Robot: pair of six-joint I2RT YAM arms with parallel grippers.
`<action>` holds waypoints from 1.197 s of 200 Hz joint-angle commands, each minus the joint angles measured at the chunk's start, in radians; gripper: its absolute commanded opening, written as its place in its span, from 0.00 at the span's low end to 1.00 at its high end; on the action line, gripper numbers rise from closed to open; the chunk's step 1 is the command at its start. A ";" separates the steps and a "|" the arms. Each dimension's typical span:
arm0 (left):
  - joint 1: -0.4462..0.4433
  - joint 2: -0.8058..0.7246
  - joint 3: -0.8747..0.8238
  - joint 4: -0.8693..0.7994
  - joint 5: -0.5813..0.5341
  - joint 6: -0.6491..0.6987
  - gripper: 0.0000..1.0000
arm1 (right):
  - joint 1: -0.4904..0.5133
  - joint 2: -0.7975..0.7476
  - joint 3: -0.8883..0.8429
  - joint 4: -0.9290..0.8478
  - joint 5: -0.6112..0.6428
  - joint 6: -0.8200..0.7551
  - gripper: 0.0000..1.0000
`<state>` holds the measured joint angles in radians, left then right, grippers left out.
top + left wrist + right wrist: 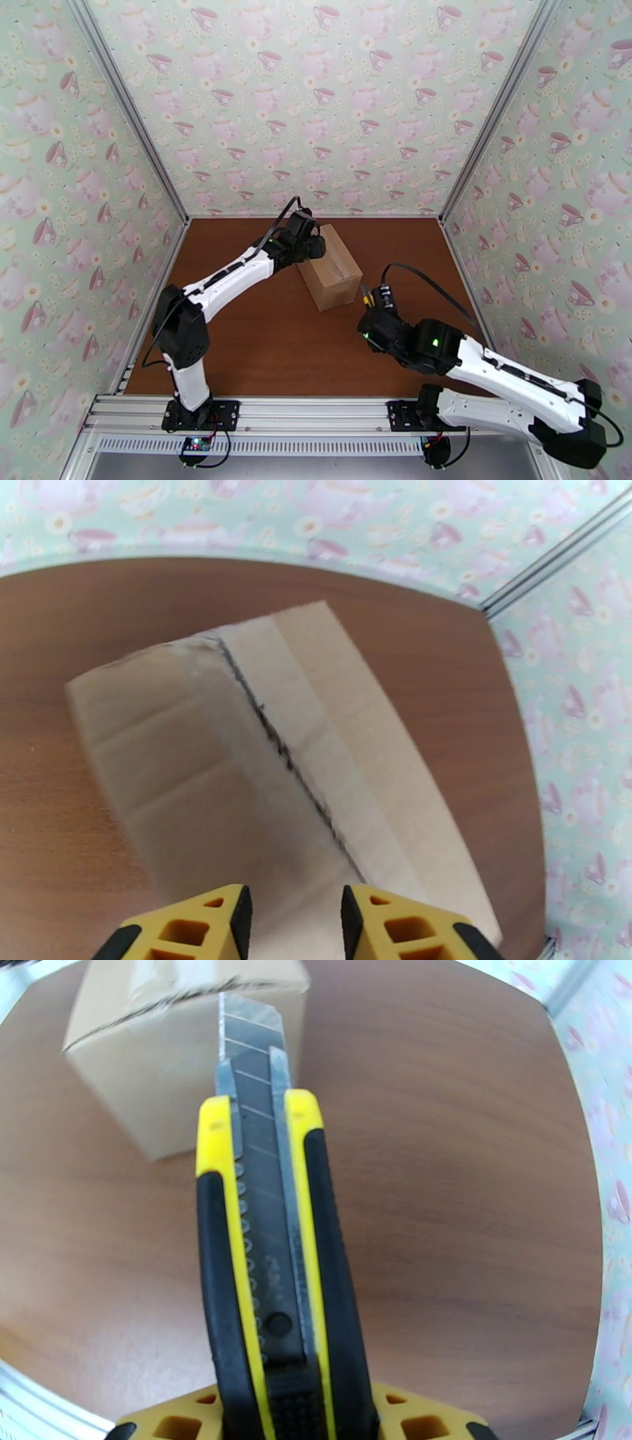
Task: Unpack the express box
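I see the express box (332, 272) standing on the desk (261, 347), just below and ahead of the left tool (296, 922), whose jaws stand narrow with nothing between them. The right tool (292, 1414) is clamped on a yellow utility knife (268, 1276); its blade (249, 1031) is out and aimed at the box end just ahead. A dark, ragged line runs along the seam (276, 740), so I judge the tape slit. The flaps lie closed; lifting them and emptying the box remain.
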<state>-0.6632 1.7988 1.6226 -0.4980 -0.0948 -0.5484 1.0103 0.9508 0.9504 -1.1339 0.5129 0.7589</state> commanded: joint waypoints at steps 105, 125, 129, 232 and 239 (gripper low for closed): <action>0.145 -0.217 -0.374 0.087 0.012 -0.094 0.40 | -0.659 0.430 0.114 0.685 -0.271 -0.355 0.00; 0.167 -0.137 -0.337 0.110 0.039 -0.097 0.39 | -0.698 0.541 0.168 0.763 -0.307 -0.357 0.00; 0.170 -0.120 -0.325 0.111 0.041 -0.096 0.39 | -0.700 0.562 0.180 0.774 -0.306 -0.360 0.00; 0.180 0.130 -0.125 0.107 0.080 -0.058 0.38 | -0.625 0.624 0.136 0.915 -0.330 -0.265 0.00; 0.177 0.130 -0.131 0.112 0.084 -0.056 0.38 | -0.617 0.604 0.115 0.924 -0.326 -0.247 0.00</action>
<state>-0.4793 1.9121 1.4754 -0.4026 -0.0372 -0.6243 0.3687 1.6321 1.1294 -0.2607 0.1753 0.4500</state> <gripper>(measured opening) 0.376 0.402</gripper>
